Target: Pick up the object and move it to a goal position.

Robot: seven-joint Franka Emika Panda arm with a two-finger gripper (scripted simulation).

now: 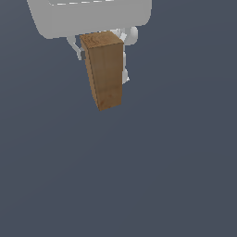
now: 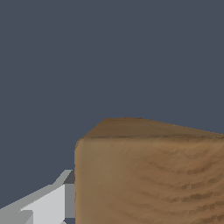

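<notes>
Carrying the wood-grain block [image 1: 104, 69] clamped between the white gripper [image 1: 102, 58] fingers at twelve o'clock, keeping the squeeze firm and travelling smoothly, avoiding tilting toward the goal.

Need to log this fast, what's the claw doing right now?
Claw: closed on the wood-grain block, fingers on either side, block hanging below it.

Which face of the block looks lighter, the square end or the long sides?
The long sides of the block, hanging below; the square end face is darker, up by the gripper.
</notes>
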